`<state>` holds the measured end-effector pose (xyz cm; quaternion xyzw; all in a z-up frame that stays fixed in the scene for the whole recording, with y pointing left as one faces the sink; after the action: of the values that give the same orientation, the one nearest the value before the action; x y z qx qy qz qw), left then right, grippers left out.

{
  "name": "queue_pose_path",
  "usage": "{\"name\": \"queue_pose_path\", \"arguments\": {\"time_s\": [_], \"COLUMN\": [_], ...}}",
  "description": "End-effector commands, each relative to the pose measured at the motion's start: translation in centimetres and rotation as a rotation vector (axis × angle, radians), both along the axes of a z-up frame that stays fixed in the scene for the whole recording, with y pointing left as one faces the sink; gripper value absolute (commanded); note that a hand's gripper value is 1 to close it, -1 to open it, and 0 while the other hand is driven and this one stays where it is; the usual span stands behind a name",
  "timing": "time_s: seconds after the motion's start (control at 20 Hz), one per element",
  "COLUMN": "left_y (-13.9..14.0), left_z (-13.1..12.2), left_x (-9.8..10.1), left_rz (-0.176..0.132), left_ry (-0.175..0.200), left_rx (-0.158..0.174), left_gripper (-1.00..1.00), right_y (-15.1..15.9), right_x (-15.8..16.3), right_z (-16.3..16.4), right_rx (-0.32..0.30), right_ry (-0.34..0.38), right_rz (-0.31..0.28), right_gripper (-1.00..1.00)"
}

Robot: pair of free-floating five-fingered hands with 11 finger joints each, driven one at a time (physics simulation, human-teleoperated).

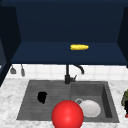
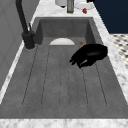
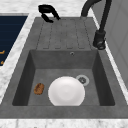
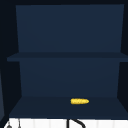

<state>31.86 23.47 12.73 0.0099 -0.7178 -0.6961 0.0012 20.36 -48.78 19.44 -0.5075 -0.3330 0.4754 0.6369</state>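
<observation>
the sink (image 1: 30, 110) sits in the tabletop (image 1: 7, 100), with a ribbed drainboard (image 2: 62, 82) on its left. a red ball (image 1: 67, 115) covers its front edge. a white plate (image 3: 66, 91) lies in the basin. the left hand (image 2: 88, 55) hovers over the drainboard, fingers loosely curled, holding nothing. a corn cob (image 1: 79, 47) lies on the shelf (image 1: 45, 53) above, right of centre.

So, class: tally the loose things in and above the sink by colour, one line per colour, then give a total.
White: 1, the plate in the basin.
Brown: 1, the small lump beside the plate.
Yellow: 1, the corn cob on the shelf.
Red: 1, the ball at the front.
Total: 4
</observation>
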Motion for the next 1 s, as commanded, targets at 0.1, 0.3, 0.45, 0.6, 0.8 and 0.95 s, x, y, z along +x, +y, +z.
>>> {"name": "queue_pose_path", "arguments": {"time_s": [0.1, 0.3, 0.45, 0.6, 0.8, 0.95], "left_y": [0.0, 0.0, 0.0, 0.0, 0.0, 0.0], "left_z": [0.0, 0.0, 0.0, 0.0, 0.0, 0.0], "left_x": [0.0, 0.0, 0.0, 0.0, 0.0, 0.0], "left_rz": [0.0, 0.0, 0.0, 0.0, 0.0, 0.0], "left_ry": [0.0, 0.0, 0.0, 0.0, 0.0, 0.0], "left_rx": [0.0, 0.0, 0.0, 0.0, 0.0, 0.0], "left_gripper": [0.0, 0.0, 0.0, 0.0, 0.0, 0.0], "right_y": [4.4, 6.8, 6.2, 4.7, 3.2, 1.5], "right_x": [-0.5, -0.3, -0.4, -1.3, -3.0, -3.8], "right_z": [0.4, 1.1, 1.3, 2.7, 2.5, 2.3], "right_rx": [0.02, 0.018, 0.042, 0.069, 0.09, 0.075], "right_ry": [-0.022, -0.028, -0.065, -0.079, -0.087, -0.133], "right_rz": [0.0, 0.009, 0.054, 0.136, 0.21, 0.23], "right_gripper": [1.0, 1.0, 1.0, -1.0, -1.0, -1.0]}}
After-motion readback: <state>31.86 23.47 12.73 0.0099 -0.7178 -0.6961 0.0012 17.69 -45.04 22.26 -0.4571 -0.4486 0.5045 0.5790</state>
